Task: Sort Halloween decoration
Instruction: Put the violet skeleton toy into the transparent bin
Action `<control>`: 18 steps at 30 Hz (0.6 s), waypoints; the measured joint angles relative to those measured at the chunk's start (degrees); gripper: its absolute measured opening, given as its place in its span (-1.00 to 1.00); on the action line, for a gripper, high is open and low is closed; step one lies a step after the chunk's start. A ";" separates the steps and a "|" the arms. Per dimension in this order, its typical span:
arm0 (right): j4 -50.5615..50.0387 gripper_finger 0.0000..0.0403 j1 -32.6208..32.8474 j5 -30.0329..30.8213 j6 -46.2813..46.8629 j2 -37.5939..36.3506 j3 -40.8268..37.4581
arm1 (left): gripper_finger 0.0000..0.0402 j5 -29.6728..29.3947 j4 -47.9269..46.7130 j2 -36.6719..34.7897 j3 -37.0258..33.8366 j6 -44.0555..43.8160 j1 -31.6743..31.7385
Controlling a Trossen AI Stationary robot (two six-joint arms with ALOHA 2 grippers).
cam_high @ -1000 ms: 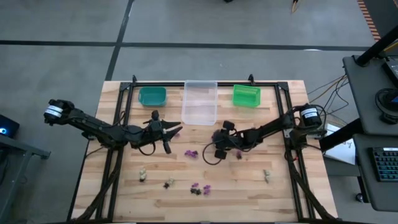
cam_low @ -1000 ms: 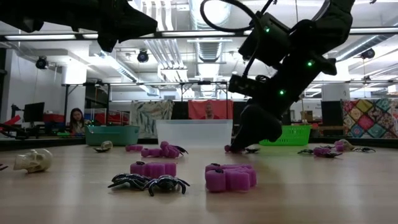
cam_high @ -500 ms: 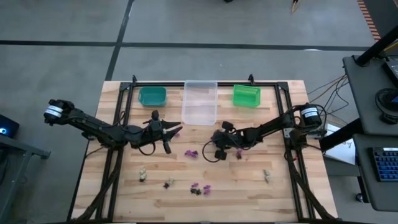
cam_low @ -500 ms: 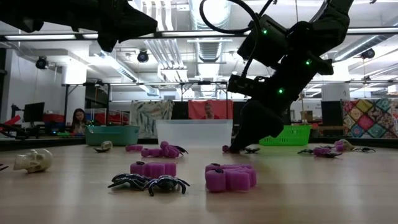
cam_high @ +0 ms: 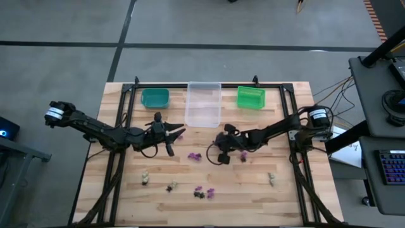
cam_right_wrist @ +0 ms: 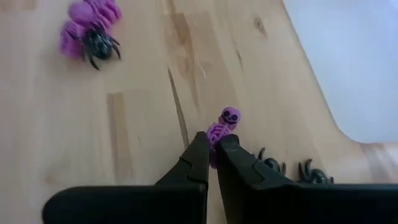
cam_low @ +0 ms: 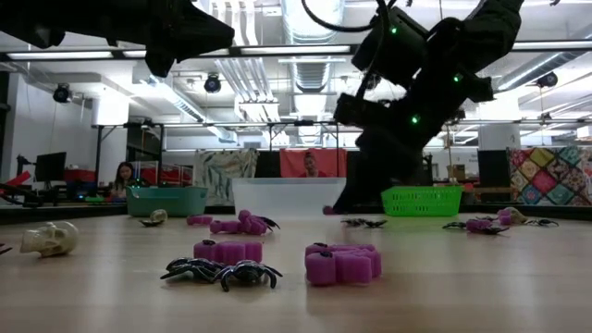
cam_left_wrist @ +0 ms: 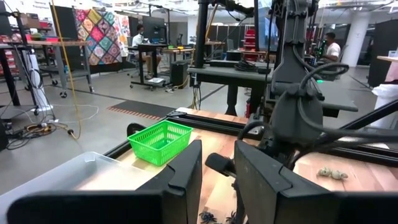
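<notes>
Right wrist view: my right gripper (cam_right_wrist: 212, 144) clenches a purple skeleton (cam_right_wrist: 222, 127) (barely pinched); I'd lift slowly toward the bins at the table's (cam_high: 253, 190) far edge.

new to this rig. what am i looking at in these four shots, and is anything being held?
It's a two-armed robot at a wooden table. One shot looks straight down, one looks level across the tabletop, and the other two come from a camera on each wrist.

Along the far edge stand a teal bin, a clear bin and a green bin. Scattered on the wood are tiny trinkets: purple pieces, black spiders and a pale skull.

The right tool is shut on a purple skeleton, lifted off the wood near the clear bin. The left tool hangs above the table left of that bin; it holds nothing.
</notes>
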 joint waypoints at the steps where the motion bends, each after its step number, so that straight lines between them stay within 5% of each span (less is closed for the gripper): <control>1: 0.00 -0.95 -0.02 -0.79 0.02 -0.60 0.00 | -0.61 0.00 0.06 0.00 0.00 0.00 0.00; 18: 1.81 -0.96 -1.43 -9.52 -1.47 -8.16 3.08 | -0.61 0.03 2.30 -0.92 3.50 5.74 0.02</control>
